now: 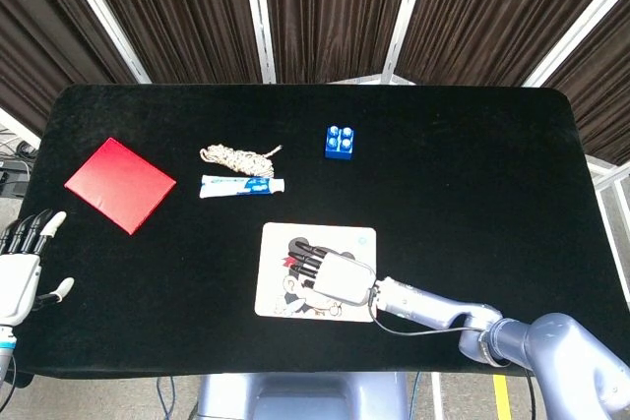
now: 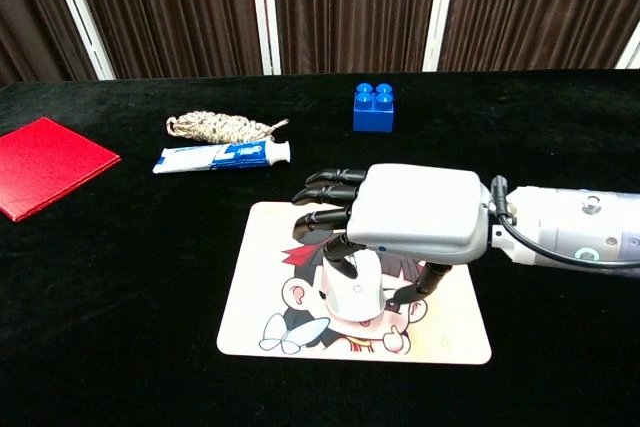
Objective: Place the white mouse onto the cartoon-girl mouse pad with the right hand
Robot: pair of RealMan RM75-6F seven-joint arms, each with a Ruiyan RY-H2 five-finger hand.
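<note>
- Head view: the cartoon-girl mouse pad (image 1: 320, 272) lies low in the centre of the black table (image 1: 472, 174). The right hand (image 1: 330, 275) hovers over it with fingers stretched out; the mouse is hidden beneath. The left hand (image 1: 22, 268) sits at the lower left edge, fingers spread, holding nothing.
- Chest view: the white mouse (image 2: 352, 289) rests on the pad, released, under the right hand's extended fingers (image 2: 325, 195).
</note>
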